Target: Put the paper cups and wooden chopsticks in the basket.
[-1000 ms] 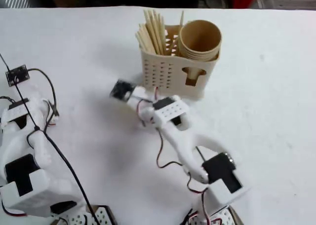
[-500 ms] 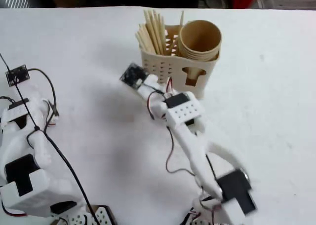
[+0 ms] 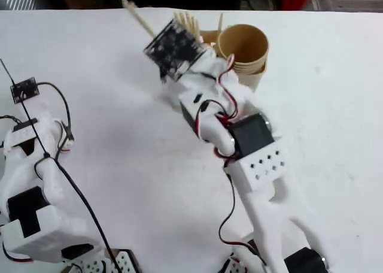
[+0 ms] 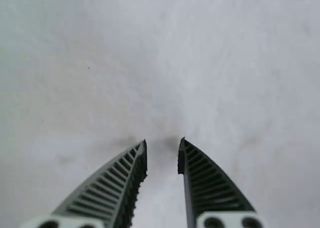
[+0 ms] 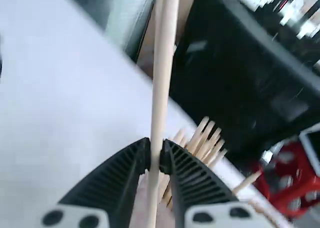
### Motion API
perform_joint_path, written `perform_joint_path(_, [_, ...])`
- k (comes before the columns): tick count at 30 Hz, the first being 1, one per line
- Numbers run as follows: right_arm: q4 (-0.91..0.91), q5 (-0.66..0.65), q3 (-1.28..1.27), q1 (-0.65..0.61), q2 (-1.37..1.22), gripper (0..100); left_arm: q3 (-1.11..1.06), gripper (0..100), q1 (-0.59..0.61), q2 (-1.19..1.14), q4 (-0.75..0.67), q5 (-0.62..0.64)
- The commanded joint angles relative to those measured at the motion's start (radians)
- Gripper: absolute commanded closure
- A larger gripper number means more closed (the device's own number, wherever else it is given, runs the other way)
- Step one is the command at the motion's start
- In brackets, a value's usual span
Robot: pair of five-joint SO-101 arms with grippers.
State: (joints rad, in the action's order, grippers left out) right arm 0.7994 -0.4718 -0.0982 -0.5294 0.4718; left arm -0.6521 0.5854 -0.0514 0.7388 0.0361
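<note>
While right gripper (image 5: pixel 155 155) pinches chopstick (image 5: pixel 162 63), arm (image 3: pixel 258 165) hides basket (image 3: pixel 258 80)

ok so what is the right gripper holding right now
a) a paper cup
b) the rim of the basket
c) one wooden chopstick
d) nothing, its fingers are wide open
c: in the right wrist view the right gripper has its fingers shut on one wooden chopstick that runs up between them.
</note>
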Motion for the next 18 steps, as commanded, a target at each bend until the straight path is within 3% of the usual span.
perform_joint_path(1, [-0.176,0.126,0.212,0.002,-0.033,98.1,0.003,88,-0.015,0.005,-0.015,0.005])
perform_joint_path(8, [-0.509,0.204,0.275,0.022,-0.225,98.1,0.003,88,-0.015,0.005,-0.015,0.005])
perform_joint_path(18, [-0.515,0.204,0.273,0.088,-0.317,98.1,0.003,88,-0.015,0.005,-0.015,0.005])
